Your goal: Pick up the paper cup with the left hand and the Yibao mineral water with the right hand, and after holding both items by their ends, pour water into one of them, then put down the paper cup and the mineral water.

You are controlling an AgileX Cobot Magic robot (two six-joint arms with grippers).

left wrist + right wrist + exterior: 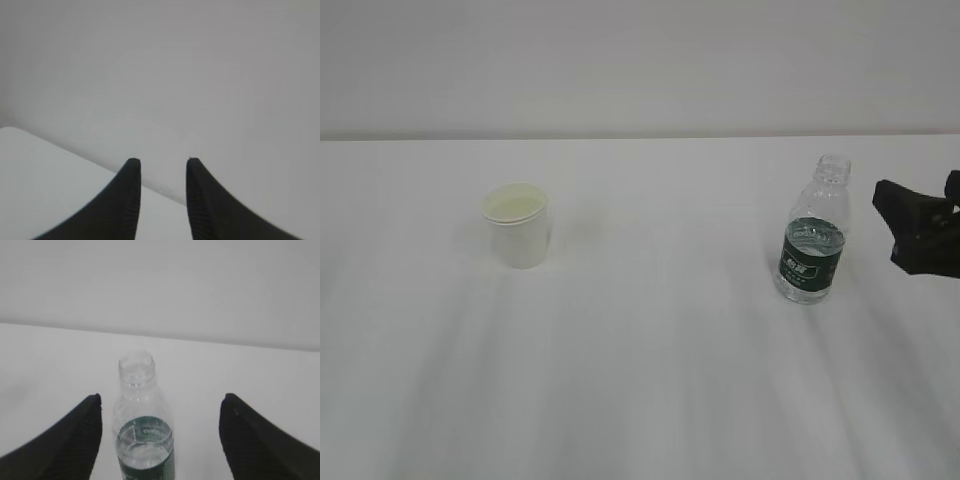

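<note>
Two black fingers of the right hand (160, 400) stand wide apart and hold nothing; the small clear plastic Yibao mineral water bottle (144, 432), uncapped, stands upright between them at lower centre. The left hand (160, 161) is narrowly parted, empty. The white tapered paper cup (517, 224) stands centre-left on the white table (650, 400).

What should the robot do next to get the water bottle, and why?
Probably ease the right gripper forward a little, then close. Its jaws are wide open with the bottle standing upright between them in the right wrist view, but the exterior view shows the gripper beside the bottle with a gap, touching nothing.
</note>
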